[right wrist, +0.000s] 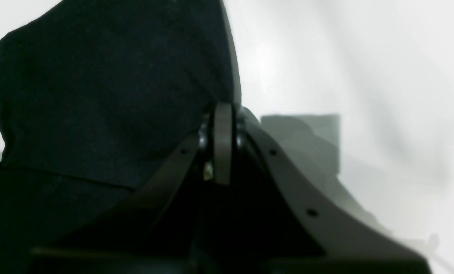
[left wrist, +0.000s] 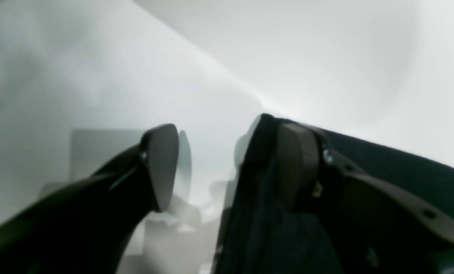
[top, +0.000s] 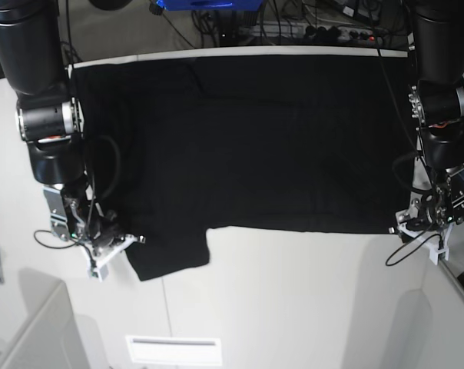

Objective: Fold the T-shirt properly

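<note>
Jaws of the right gripper (right wrist: 222, 146) are pressed together, apparently pinching an edge of the large black short-sleeved cloth T-shirt (top: 247, 146), though the blurred wrist view leaves the pinch itself unclear; those of the left gripper (left wrist: 227, 167) stand partly apart, one finger against the cloth and nothing clamped. The shirt lies flat on the white table (top: 309, 300), long axis running side to side, a sleeve toward the near edge. I judge the fold just beginning: the left gripper must close on its corner before both lift together.
</note>
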You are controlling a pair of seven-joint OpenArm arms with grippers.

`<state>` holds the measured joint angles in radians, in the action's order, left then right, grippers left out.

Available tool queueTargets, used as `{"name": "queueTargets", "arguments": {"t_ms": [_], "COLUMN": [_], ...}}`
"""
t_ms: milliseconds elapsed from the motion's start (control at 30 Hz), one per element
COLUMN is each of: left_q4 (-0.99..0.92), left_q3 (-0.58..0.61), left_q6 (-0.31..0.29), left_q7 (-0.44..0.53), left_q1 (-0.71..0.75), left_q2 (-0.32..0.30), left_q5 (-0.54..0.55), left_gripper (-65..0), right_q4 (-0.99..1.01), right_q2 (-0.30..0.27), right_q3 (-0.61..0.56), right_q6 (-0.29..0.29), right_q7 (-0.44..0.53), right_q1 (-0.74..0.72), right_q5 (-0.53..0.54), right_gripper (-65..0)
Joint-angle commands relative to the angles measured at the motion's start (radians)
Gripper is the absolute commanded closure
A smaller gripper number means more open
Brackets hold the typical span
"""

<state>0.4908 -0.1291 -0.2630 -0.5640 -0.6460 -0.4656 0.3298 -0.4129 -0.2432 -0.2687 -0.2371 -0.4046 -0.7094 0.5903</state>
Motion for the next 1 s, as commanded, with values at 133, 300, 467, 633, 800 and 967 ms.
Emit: {"name": "queueTargets", "arguments": {"t_ms": [133, 300, 467, 633, 800, 967], "left_q4": [0.012, 0.01, 0.01, 0.009, -0.051, -0.054], "left_q3": [-0.002, -0.002, -0.002, -0.001, -0.001, -0.001], "left_q6": [-0.002, -0.002, -0.002, -0.002, -0.002, -0.002], "left_q7": [0.069, 0.081, 0.078, 0.078, 0.085, 0.085], "left_q1": [-0.03, -0.022, -0.022, -0.022, -0.028, -0.024], "left_q2": [-0.017, -0.017, 0.003, 0.017, 0.031, 0.031], "left_q5": [0.007, 0.007, 0.007, 0.007, 0.005, 0.005], "left_gripper": [-39.7, -39.7, -39.7, -39.7, -39.7, -38.8], "right_q4": [-0.016, -0.016, -0.016, -0.016, -0.016, -0.016], "right_q2": [-0.009, -0.009, -0.009, -0.009, -0.009, -0.009], "right_q3": [-0.001, -0.001, -0.001, -0.001, -0.002, -0.002], "right_q6": [-0.008, -0.008, -0.008, -0.008, -0.008, -0.008], "right_q7": [0.008, 0.008, 0.008, 0.008, 0.008, 0.008], "right_q1": [-0.036, -0.036, -0.036, -0.036, -0.036, -0.036], "right_q5": [0.0, 0.0, 0.0, 0.0, 0.0, 0.0], "right_gripper": [0.0, 0.0, 0.0, 0.0, 0.0, 0.0]}}
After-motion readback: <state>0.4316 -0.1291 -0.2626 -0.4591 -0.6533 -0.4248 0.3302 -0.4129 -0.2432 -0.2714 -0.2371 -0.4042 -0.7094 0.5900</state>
